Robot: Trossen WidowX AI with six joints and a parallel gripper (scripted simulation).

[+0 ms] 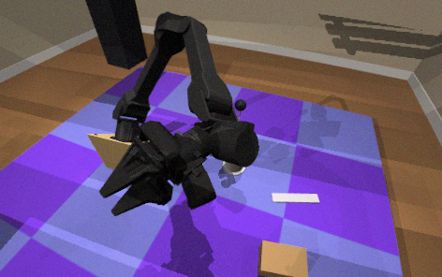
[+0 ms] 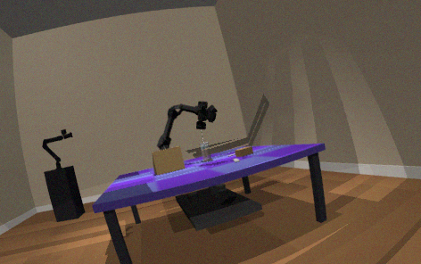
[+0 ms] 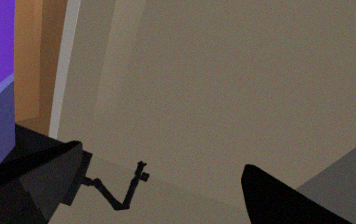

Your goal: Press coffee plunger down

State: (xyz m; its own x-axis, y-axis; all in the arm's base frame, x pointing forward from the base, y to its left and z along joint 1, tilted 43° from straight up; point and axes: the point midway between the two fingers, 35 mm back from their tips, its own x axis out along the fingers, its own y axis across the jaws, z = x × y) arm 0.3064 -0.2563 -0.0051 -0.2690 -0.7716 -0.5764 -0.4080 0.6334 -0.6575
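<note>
The coffee press [image 1: 233,168] [image 2: 205,152] stands upright on the table. In the top view the arm hides most of its body. Its round black plunger knob [image 1: 240,105] shows above the arm on a thin rod, and the raised rod [image 2: 202,136] also shows in the exterior view. My gripper [image 1: 110,202] [image 3: 164,161] is open, with nothing between its fingers. It is in the air, to the left of the press in the top view and pointing away from it. The wrist view shows neither press nor knob.
A tan upright block [image 1: 104,151] [image 2: 169,161] stands near the arm's base. A white flat strip [image 1: 295,197] and a small tan block [image 1: 283,260] [image 2: 243,152] lie on the checkered table [image 1: 337,182] [image 2: 285,153]. A black pedestal [image 1: 117,39] [image 2: 64,193] stands beyond the table.
</note>
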